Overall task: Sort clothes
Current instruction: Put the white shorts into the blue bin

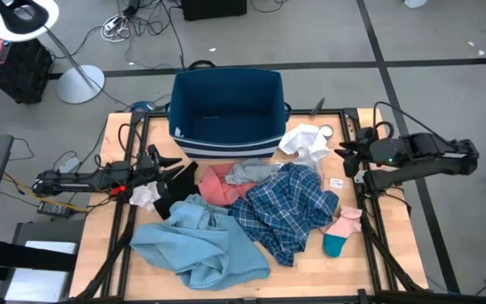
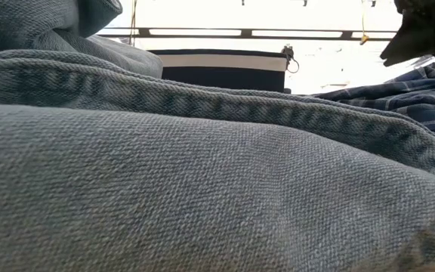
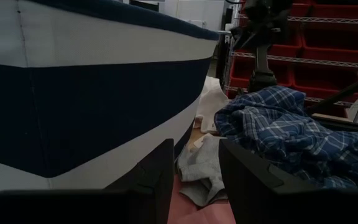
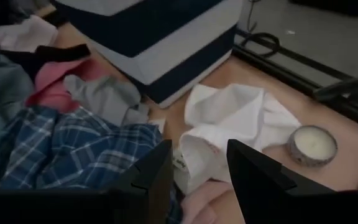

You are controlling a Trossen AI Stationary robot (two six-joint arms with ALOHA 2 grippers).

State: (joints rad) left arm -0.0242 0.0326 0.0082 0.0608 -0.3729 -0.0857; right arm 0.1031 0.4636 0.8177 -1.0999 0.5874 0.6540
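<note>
Navy bin [image 1: 226, 110] with white stripes sits at upper centre of the overhead frame, and it looks empty inside. My judgement: sorting has barely begun, since every garment visible lies on the wooden table [image 1: 378, 253] in front of the bin, none in it.

Going left to right across the overhead frame: the left gripper [image 1: 169, 165] hovers at middle left, its fingers parted and holding nothing, just above a black item [image 1: 175, 194] and a small white scrap [image 1: 144, 197]. Below, at lower left, a large light-blue piece [image 1: 201, 245] spreads in a heap. At centre lie a coral-pink garment [image 1: 218, 186] and a grey one [image 1: 251, 173], touching each other just in front of the bin. A blue plaid shirt [image 1: 289, 207] fills the centre right, overlapping the light-blue piece. A white garment [image 1: 306, 142] sits beside the bin's right corner, with a small round tin [image 1: 326, 131] just beside it. At lower right lie a pink sock [image 1: 347, 221] and a teal sock [image 1: 334, 245], touching. The right gripper [image 1: 348, 158] is moving at middle right, near the white garment; its wrist view shows its fingers apart and empty.

All the clothes are left to sort.
</note>
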